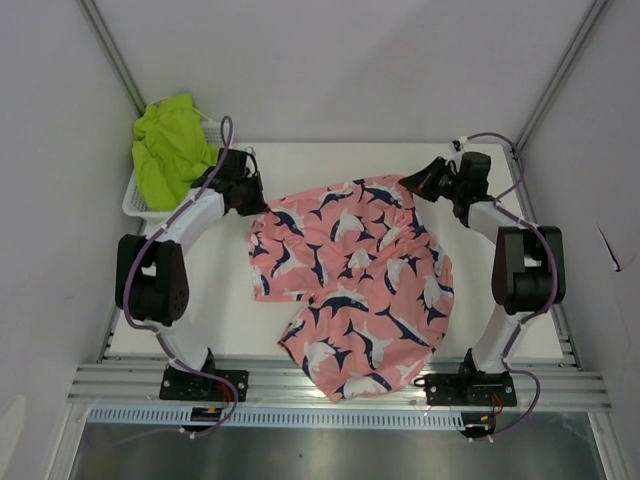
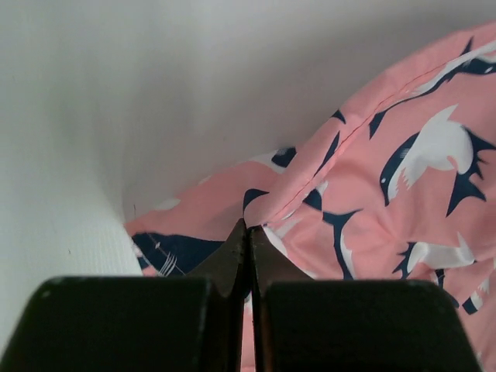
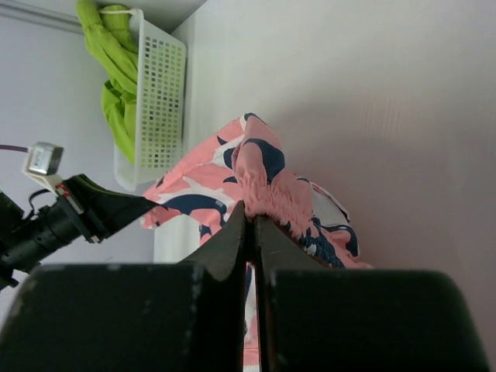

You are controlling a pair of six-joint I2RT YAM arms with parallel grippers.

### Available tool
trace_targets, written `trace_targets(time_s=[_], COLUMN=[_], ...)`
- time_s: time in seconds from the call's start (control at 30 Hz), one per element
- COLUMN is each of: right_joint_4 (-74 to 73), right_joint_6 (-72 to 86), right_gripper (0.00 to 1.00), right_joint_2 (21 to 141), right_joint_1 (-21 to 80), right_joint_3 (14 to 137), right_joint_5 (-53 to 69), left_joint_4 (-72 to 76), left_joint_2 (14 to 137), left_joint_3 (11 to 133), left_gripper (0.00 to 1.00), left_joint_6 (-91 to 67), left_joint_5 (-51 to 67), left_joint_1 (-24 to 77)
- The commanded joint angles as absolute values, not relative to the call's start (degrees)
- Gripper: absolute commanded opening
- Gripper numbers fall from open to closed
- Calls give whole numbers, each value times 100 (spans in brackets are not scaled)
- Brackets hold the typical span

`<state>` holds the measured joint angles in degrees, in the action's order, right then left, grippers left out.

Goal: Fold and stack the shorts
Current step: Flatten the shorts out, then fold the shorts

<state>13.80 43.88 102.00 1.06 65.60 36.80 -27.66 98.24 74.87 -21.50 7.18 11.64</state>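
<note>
Pink shorts (image 1: 350, 285) lie spread and rumpled across the middle of the counter (image 1: 300, 165), with their near end reaching the near edge between the two arm bases.

The left fingers (image 1: 252, 197) are at the garment's far-left corner. In my left wrist view they are clenched together, with a seamed edge of the pink cloth pinched at the tips.

The right fingers (image 1: 412, 183) are at the far-right corner. In my right wrist view they are clenched on the gathered waistband, which bunches up just above the tips.

Green shorts (image 1: 168, 150) are heaped in a white mesh basket (image 1: 135, 205) at the far-left corner of the counter and spill over its rim.

The left arm (image 1: 185, 225) lies between the basket and the pink shorts. Its wrist is just beside the basket, so it stands in the direct line between the two garments. Grey walls close in on both sides.
</note>
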Motion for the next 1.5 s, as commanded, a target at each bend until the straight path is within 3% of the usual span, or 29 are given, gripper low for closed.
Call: trace_targets(time_s=[0.0,0.37,0.4,0.43,0.47,0.5,0.53,0.57,0.6,0.63,0.67,0.8,0.97,1.2,1.27,1.47], right_joint_4=[2469,2400,2295,2007,1813,1576,1077,846,626,407,404,378,159,-360,-404,-404], right_joint_6=[4315,4315,4298,4254,4193,4123,3957,3842,3736,3648,3552,3489,3252,3006,2988,2971], right_gripper=[0,0,0,7,20,64,82,92,99,100,100,99,97,75,75,60], right_joint_2=[10774,13129,13531,13735,13937,14296,14456,14571,14659,14660,14591,13950,12695,11148,10882,10319], right_joint_1=[158,53,61,53,53,70,79,88,88,88,70,-158,-299,-492,-562,-764], right_joint_3=[7371,10199,10500,10807,11454,11783,12082,12624,12813,12884,12859,12262,10550,8448,8061,6935], right_joint_5=[3630,3367,3349,3323,3279,3096,2963,2840,2682,2620,2567,2470,2198,1442,1354,1213], left_joint_4=[-2320,-2996,-3154,-3207,-3252,-3295,-3287,-3270,-3217,-3069,-3006,-2778,-2795,-1927,-1750,-1196], left_joint_2=[10131,12162,12312,12540,12629,12691,12718,12692,12631,12560,12377,11824,11181,9819,9370,8624], left_joint_3=[8163,10508,10808,10932,11169,11354,11399,11347,11312,11242,11058,10637,10188,8255,7564,6296], left_gripper=[0,0,5,11,22,46,58,68,71,74,85,87,88,88,88,88], left_joint_6=[-2250,-1758,-1749,-1749,-1775,-1793,-1863,-1889,-1907,-1933,-1951,-1960,-1749,-1960,-2109,-2531], left_joint_5=[615,37,-78,-218,-420,-552,-676,-842,-852,-870,-879,-887,-976,-563,-580,-430], left_joint_1=[941,747,747,738,738,738,730,738,730,729,738,782,1071,2108,2563,3671])
